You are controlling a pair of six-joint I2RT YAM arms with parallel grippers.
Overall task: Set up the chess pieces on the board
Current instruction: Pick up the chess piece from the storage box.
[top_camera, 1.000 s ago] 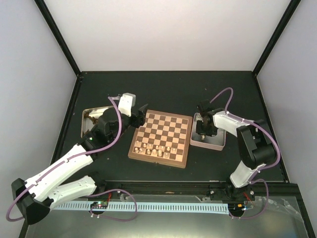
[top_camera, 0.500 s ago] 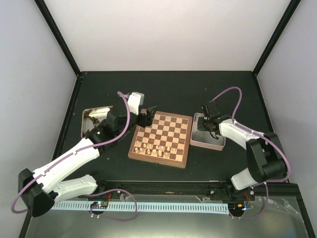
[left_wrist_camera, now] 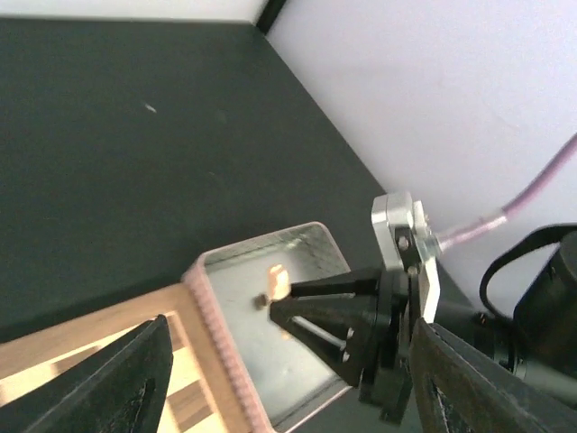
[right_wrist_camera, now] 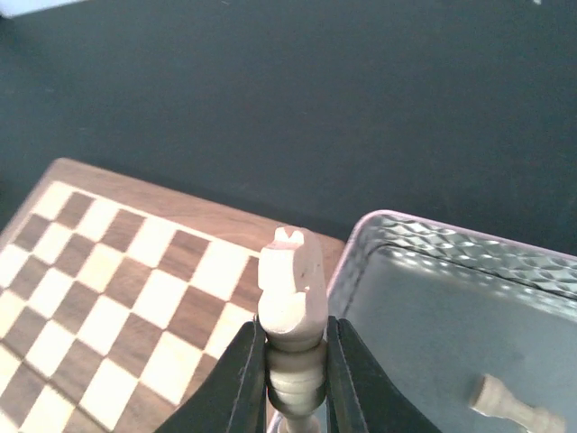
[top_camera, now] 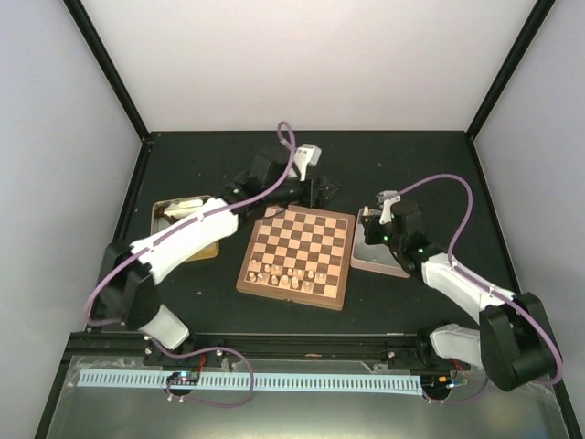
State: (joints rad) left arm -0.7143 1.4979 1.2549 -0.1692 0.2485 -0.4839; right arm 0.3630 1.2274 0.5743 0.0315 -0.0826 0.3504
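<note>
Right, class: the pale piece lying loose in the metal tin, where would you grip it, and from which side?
Grip the pale piece at its slim middle, from above, jaws crossing its length: it lies on its side on the tin floor.

Board [top_camera: 297, 254] at the centre of the table [top_camera: 402, 165], chess pieces [top_camera: 291, 273] along its near edge; right tin [top_camera: 366, 265] against its right edge, one piece [right_wrist_camera: 509, 406] lying inside; left tin [top_camera: 155, 219] near the table's left edge.
</note>
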